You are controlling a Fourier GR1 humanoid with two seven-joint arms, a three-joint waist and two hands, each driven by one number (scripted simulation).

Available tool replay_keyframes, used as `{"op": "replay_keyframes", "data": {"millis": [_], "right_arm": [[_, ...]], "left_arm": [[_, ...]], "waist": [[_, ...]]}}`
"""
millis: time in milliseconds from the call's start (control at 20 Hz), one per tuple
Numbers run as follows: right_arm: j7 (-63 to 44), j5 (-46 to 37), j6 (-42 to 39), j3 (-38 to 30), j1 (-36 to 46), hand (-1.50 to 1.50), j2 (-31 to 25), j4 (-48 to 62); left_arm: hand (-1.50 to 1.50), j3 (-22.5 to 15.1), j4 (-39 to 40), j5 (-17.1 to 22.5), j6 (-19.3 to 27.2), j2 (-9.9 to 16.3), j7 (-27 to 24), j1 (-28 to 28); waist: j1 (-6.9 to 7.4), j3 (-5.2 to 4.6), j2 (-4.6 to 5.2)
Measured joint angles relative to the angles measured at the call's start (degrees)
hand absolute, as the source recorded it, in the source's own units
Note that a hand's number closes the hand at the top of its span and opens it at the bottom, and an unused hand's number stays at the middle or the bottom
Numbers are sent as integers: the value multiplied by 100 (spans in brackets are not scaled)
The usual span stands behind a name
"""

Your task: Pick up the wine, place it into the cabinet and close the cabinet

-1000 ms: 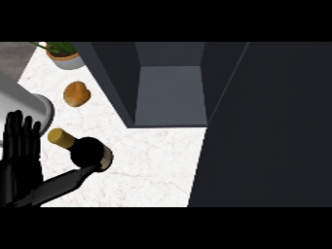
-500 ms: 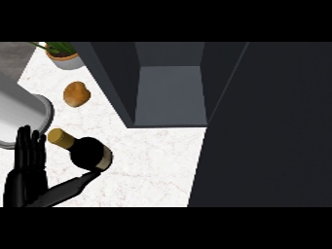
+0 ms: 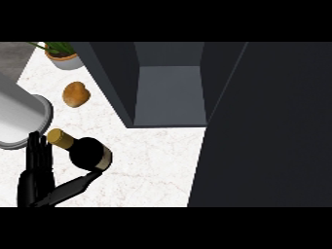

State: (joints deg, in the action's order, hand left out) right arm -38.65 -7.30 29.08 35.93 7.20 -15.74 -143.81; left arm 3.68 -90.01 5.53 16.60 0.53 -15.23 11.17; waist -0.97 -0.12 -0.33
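A white marbled counter (image 3: 150, 160) fills the left half of the head view, with a patch of grey floor or wall at 11 o'clock. A dark cabinet (image 3: 168, 90) stands open at 12 o'clock, its grey inside bare, and its door (image 3: 276, 126) covers the whole right side. A potted plant (image 3: 62, 54) sits at 11 o'clock, with a brown potato-like lump (image 3: 76, 94) below it. The wine (image 3: 82, 150) stands on the counter at 8 o'clock, cork upward. One hand (image 3: 40, 171), probably the left since it enters from the bottom left, is beside the bottle, fingers straight, thumb reaching under it, not clamped
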Motion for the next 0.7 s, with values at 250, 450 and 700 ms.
{"op": "replay_keyframes", "data": {"millis": [250, 450, 700], "right_arm": [[32, -16, 111, 76, 10, -150, -105, 10], [-41, -22, 189, 49, 78, -150, -209, 2], [-80, -40, 320, 188, 210, -150, -191, 42]], "left_arm": [[-150, 219, 701, 134, -154, 33, -433, -234], [-150, 385, 1183, 332, -416, 77, -709, -345], [-150, 436, 1767, 623, -773, 32, -932, -554]], "waist": [[-2, 1, 3], [-1, 1, 2], [3, 0, 3]]}}
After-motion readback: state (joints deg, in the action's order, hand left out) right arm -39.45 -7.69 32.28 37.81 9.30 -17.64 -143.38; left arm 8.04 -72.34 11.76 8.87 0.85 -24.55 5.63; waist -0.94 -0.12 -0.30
